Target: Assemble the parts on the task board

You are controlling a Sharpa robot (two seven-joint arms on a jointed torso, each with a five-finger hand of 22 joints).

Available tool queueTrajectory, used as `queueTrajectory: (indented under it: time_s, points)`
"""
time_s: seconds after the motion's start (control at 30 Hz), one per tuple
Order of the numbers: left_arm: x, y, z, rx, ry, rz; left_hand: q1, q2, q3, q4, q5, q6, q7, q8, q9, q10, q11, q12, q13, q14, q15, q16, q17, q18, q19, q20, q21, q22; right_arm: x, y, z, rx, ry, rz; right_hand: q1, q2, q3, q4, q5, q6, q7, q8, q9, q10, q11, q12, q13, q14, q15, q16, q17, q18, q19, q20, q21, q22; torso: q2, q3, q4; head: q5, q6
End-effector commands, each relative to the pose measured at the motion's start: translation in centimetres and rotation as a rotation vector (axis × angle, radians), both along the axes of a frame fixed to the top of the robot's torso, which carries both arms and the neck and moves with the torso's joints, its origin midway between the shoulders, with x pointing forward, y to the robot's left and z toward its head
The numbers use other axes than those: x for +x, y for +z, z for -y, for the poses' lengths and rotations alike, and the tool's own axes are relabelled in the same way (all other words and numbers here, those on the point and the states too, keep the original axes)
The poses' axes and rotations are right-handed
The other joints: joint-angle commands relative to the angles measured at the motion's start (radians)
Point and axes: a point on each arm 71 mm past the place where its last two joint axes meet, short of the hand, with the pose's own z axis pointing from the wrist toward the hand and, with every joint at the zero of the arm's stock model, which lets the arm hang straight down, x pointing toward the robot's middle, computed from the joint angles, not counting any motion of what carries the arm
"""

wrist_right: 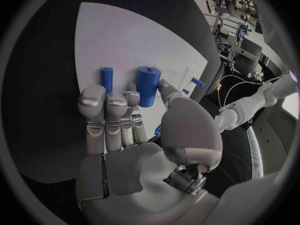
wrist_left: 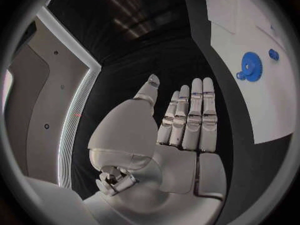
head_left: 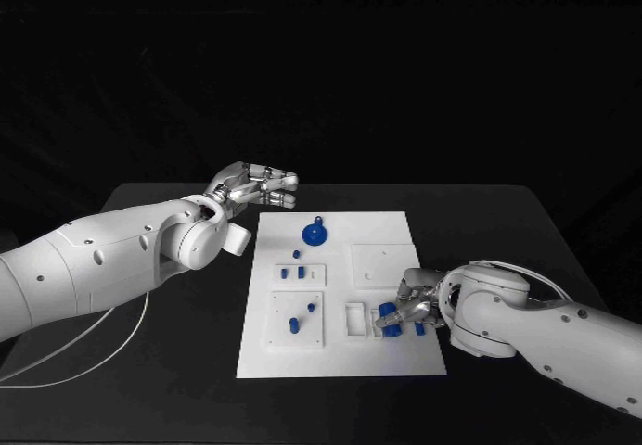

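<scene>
The task board [head_left: 341,297] lies mid-surface, its blue parts scattered across it: a gear [head_left: 314,232] near the board's far edge, small pegs [head_left: 302,273] in raised white blocks along its left side. The right robot hand [head_left: 408,311] grasps a blue cylinder [wrist_right: 148,86] near the board's right edge, beside a thinner blue peg [wrist_right: 107,79]. The left robot hand [head_left: 257,188] hovers released, fingers straight, off the board's far-left corner.

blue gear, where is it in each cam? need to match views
Head view: blue gear lies near the far edge of the white task board, just right of the left hand.
Left wrist view: gear on the board, beyond the hand's fingertips.
Right wrist view: not visible.
Shared landmark: the white task board.
</scene>
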Motion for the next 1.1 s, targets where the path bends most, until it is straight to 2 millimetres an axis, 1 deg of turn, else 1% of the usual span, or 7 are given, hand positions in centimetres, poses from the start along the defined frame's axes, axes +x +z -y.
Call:
queueTrajectory:
  time_s: [0.03,0.23,0.4,0.57,0.8,1.0,1.1]
  points:
    - [-0.09,0.04,0.34,-0.002,-0.024,0.001,0.001,0.006,-0.005,-0.001,0.004,-0.004,0.000,0.002,-0.002,-0.005,0.000,0.001,-0.001,-0.005,-0.001,-0.005,-0.001,-0.005,0.006,0.003,-0.004,-0.001,-0.72,-1.43,-0.25,-0.028,0.023,-0.025,0.027,0.005,0.044,-0.064,0.022,-0.026,0.018,-0.006,-0.709,-0.009,-0.001,-0.006,-0.002,0.008,0.002,0.003,0.009,0.001,0.018,0.007,0.003,0.107,0.000,-0.0006,-0.0015,0.000,0.000]
    - [-0.10,0.03,0.39,0.000,-0.026,0.000,0.001,0.005,-0.005,-0.001,0.004,-0.008,0.001,0.002,-0.002,-0.006,0.000,0.001,-0.001,-0.005,0.000,-0.005,-0.001,-0.004,0.006,0.003,-0.004,-0.003,-0.90,-1.65,-0.33,-0.052,0.037,0.004,0.046,0.007,0.052,-0.098,0.054,-0.022,0.019,-0.006,-0.712,-0.013,-0.002,-0.009,-0.006,0.008,0.002,0.007,0.028,0.001,0.016,0.007,0.006,0.108,0.001,0.0016,-0.0016,0.000,0.001]
    - [-0.11,0.02,0.40,0.001,-0.028,-0.002,0.001,0.005,-0.005,-0.001,0.004,-0.008,0.001,0.002,-0.002,-0.006,0.000,0.001,-0.001,-0.005,0.000,-0.005,-0.001,-0.004,0.006,0.003,-0.004,-0.003,-0.86,-1.62,-0.33,-0.037,0.015,0.020,0.046,0.023,0.084,-0.126,0.103,-0.005,0.016,-0.007,-0.714,-0.013,-0.006,-0.003,-0.003,0.010,0.000,0.004,0.038,0.000,0.017,0.004,0.012,0.109,0.001,0.0020,-0.0023,0.000,0.000]
    - [-0.11,0.01,0.43,0.003,-0.031,-0.003,0.001,0.005,-0.005,-0.001,0.004,-0.008,0.001,0.002,-0.002,-0.006,0.000,0.001,-0.001,-0.005,0.000,-0.005,-0.001,-0.004,0.006,0.003,-0.004,-0.003,-0.84,-1.61,-0.21,0.005,-0.026,0.017,0.017,0.034,0.116,-0.118,0.107,0.018,0.008,-0.007,-0.714,-0.012,-0.010,-0.002,-0.003,0.012,-0.004,-0.001,0.044,-0.002,0.018,0.001,0.016,0.109,-0.001,0.0015,-0.0006,0.001,0.002]
    - [-0.10,-0.01,0.47,0.003,-0.033,-0.005,-0.001,0.005,-0.005,0.002,0.004,-0.010,0.001,0.002,-0.002,-0.006,0.001,0.001,-0.001,-0.006,0.000,-0.005,-0.001,-0.004,0.006,0.004,-0.004,-0.004,-0.99,-1.36,-0.23,0.064,-0.061,0.018,0.007,0.033,0.138,-0.117,0.176,0.027,0.006,-0.006,-0.715,-0.013,-0.013,-0.001,-0.002,0.013,-0.006,-0.006,0.047,-0.003,0.018,-0.001,0.020,0.109,0.000,0.0021,-0.0010,0.001,0.005]
    - [-0.10,-0.04,0.47,0.004,-0.037,-0.009,-0.001,0.005,-0.005,0.002,0.004,-0.010,0.001,0.002,-0.002,-0.006,0.001,0.001,-0.001,-0.006,0.000,-0.005,-0.001,-0.004,0.006,0.004,-0.004,-0.004,-1.03,-1.12,-0.05,0.101,-0.093,0.008,0.000,0.040,0.145,-0.110,0.184,0.037,0.002,-0.005,-0.714,-0.012,-0.015,-0.001,-0.002,0.014,-0.007,-0.009,0.046,-0.003,0.018,-0.002,0.020,0.109,0.000,0.0006,-0.0028,0.002,0.007]
    - [-0.11,-0.06,0.52,0.004,-0.039,-0.011,-0.001,0.007,-0.005,0.004,0.004,-0.011,0.001,0.002,-0.002,-0.007,0.001,0.001,-0.001,-0.006,0.000,-0.005,-0.001,-0.004,0.005,0.004,-0.004,-0.005,-0.94,-1.07,0.07,0.120,-0.112,-0.002,-0.007,0.052,0.147,-0.105,0.168,0.055,-0.004,-0.006,-0.711,-0.013,-0.017,-0.003,-0.003,0.014,-0.009,-0.014,0.042,-0.003,0.017,-0.003,0.016,0.108,-0.001,0.0001,-0.0029,0.001,0.009]
